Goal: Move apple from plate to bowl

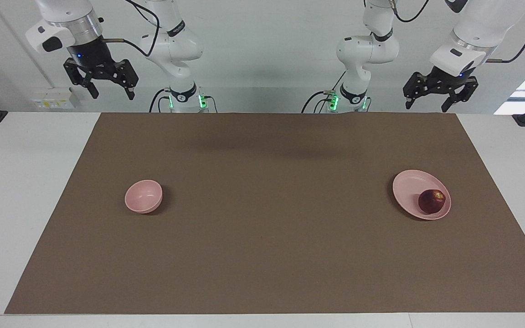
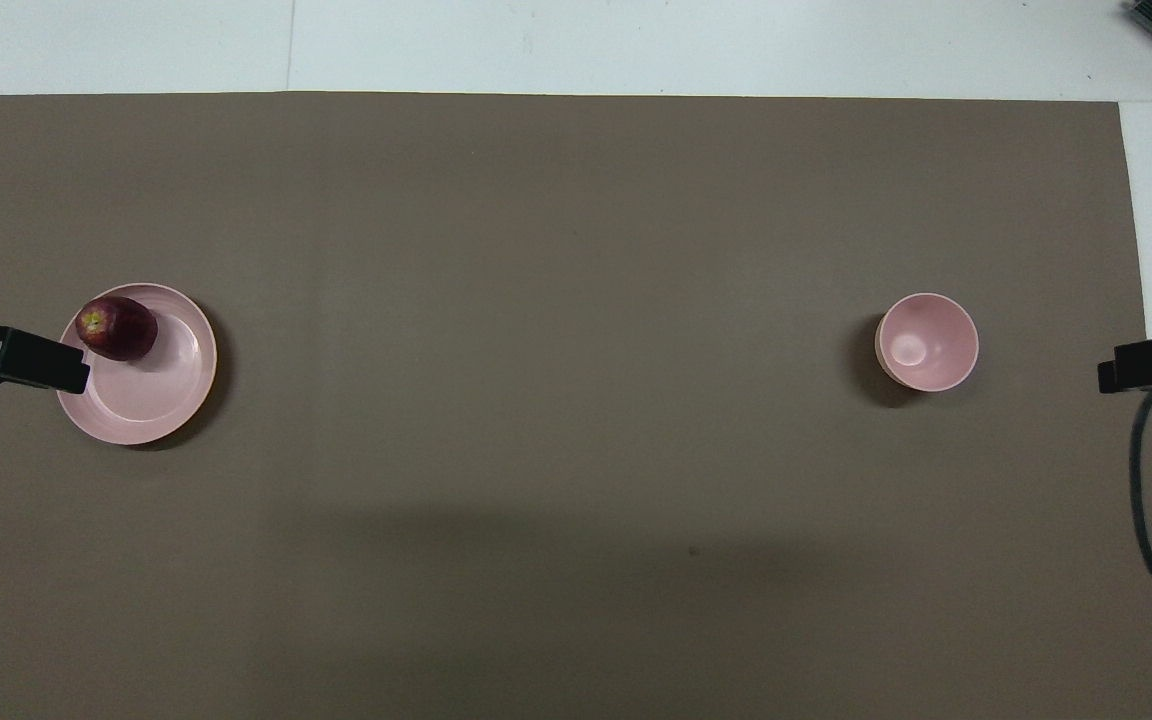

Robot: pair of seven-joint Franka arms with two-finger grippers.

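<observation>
Apple [image 1: 432, 201] on plate [image 1: 409, 187], at the rim farther from the robots and toward the left arm's end of the mat [image 1: 271, 205]; dark red, with a yellowish patch turned up. Sits well below and well apart from the left gripper [image 1: 426, 105], touched by nothing. Plate flat on the mat, mostly bare.

Left gripper up in the air over the mat toward the left arm's end, pointing down, fingers [image 1: 446, 105] spread wide and holding nothing. From overhead, only a dark fingertip shows, overlapping the plate's rim just beside the apple; from the facing view, clearly high above both and not in contact.

Bowl [image 1: 143, 196] upright on the mat toward the right arm's end, well apart from plate and apple, nothing in it. Sits far below the right gripper [image 1: 110, 93] and nearer the mat's middle than those fingers.

Right gripper raised over the mat toward the right arm's end, fingers [image 1: 93, 90] pointing down, spread wide, holding nothing. From overhead, only a dark tip at the picture's edge, with a black cable [image 2: 1151, 480] looping beneath it, apart from the bowl.

Between the two sets of fingers, bare brown mat with a faint shadow near the robots' end. Both arms' bases at the table edge, green lights lit.
</observation>
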